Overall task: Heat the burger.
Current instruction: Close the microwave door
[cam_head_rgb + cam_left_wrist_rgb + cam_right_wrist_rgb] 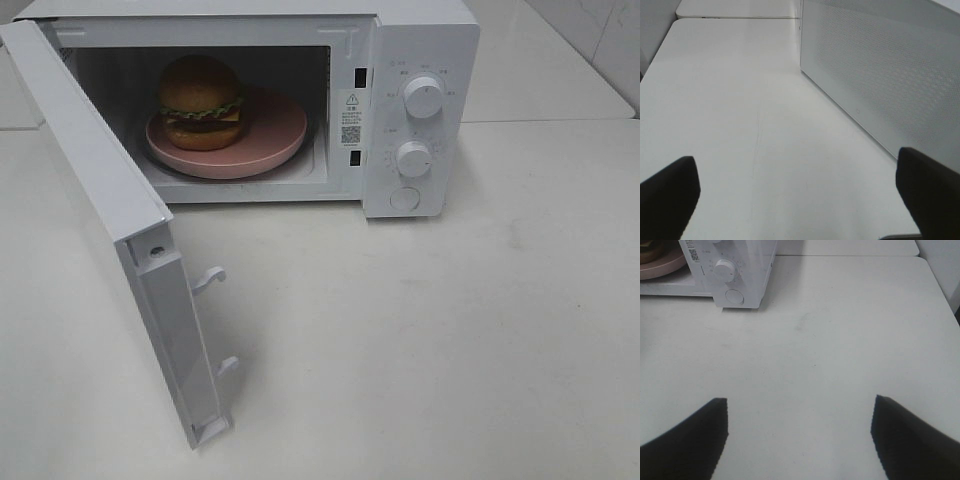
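Observation:
The burger (201, 102) with its golden bun, green lettuce and yellow cheese sits on a pink plate (272, 135) inside the white microwave (420, 60), whose door (110, 200) hangs wide open to the left. Neither arm shows in the exterior high view. My left gripper (797, 192) is open over bare table beside the door's perforated outer face (880, 75). My right gripper (799, 432) is open and empty above the table, well in front of the microwave's knobs (725, 270). An edge of the plate (657, 265) shows in the right wrist view.
The microwave's control panel carries two round knobs (423, 97) and a round button (404, 198). The open door juts toward the front of the white table (450, 340), with two latch hooks (210, 277) on its free edge. A table seam (740, 17) runs behind.

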Controlling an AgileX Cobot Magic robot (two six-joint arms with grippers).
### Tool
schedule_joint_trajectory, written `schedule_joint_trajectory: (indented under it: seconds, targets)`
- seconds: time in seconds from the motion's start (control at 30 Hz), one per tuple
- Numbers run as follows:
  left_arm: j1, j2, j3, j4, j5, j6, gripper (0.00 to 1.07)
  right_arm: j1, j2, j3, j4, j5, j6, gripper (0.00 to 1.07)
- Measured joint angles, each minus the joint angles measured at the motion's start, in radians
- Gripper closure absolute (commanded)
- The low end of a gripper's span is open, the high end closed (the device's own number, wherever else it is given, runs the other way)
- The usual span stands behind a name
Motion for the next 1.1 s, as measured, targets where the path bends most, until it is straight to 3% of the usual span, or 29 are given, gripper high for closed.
schedule_joint_trajectory:
  seconds: [0.4, 0.43, 0.47, 0.53, 0.57, 0.6, 0.63, 0.67, 0.7, 0.73, 0.8, 0.83, 0.87, 0.9, 1.1]
  targets:
    - [0.000, 0.023, -0.020, -0.003, -0.030, 0.000, 0.11, 0.000, 0.000, 0.000, 0.000, 0.000, 0.000, 0.31]
    - [0.000, 0.058, -0.028, -0.002, -0.061, 0.000, 0.18, 0.000, 0.000, 0.000, 0.000, 0.000, 0.000, 0.31]
    - [0.000, 0.058, -0.028, -0.002, -0.061, 0.000, 0.18, 0.000, 0.000, 0.000, 0.000, 0.000, 0.000, 0.31]
    - [0.000, 0.118, -0.029, 0.002, -0.103, 0.000, 0.35, 0.000, 0.000, 0.000, 0.000, 0.000, 0.000, 0.31]
    - [0.000, 0.118, -0.029, 0.002, -0.103, 0.000, 0.35, 0.000, 0.000, 0.000, 0.000, 0.000, 0.000, 0.31]
    - [0.000, 0.159, -0.029, 0.002, -0.132, 0.000, 0.48, 0.000, 0.000, 0.000, 0.000, 0.000, 0.000, 0.31]
    - [0.000, 0.178, -0.029, 0.002, -0.145, 0.000, 0.56, 0.000, 0.000, 0.000, 0.000, 0.000, 0.000, 0.31]
    - [0.000, 0.178, -0.029, 0.002, -0.145, 0.000, 0.56, 0.000, 0.000, 0.000, 0.000, 0.000, 0.000, 0.31]
    - [0.000, 0.223, -0.029, 0.002, -0.175, 0.000, 0.70, 0.000, 0.000, 0.000, 0.000, 0.000, 0.000, 0.31]
    - [0.000, 0.223, -0.029, 0.002, -0.175, 0.000, 0.70, 0.000, 0.000, 0.000, 0.000, 0.000, 0.000, 0.31]
    - [0.000, 0.279, -0.029, 0.002, -0.233, 0.000, 0.89, 0.000, 0.000, 0.000, 0.000, 0.000, 0.000, 0.31]
    - [0.000, 0.279, -0.029, 0.002, -0.233, 0.000, 0.89, 0.000, 0.000, 0.000, 0.000, 0.000, 0.000, 0.31]
    - [0.000, 0.318, -0.026, 0.002, -0.288, 0.000, 1.02, 0.000, 0.000, 0.000, 0.000, 0.000, 0.000, 0.31]
    - [0.000, 0.335, -0.023, 0.002, -0.319, 0.000, 1.07, 0.000, 0.000, 0.000, 0.000, 0.000, 0.000, 0.31]
    - [0.000, 0.435, 0.019, 0.002, -0.461, 0.000, 1.07, 0.000, 0.000, 0.000, 0.000, 0.000, 0.000, 0.31]
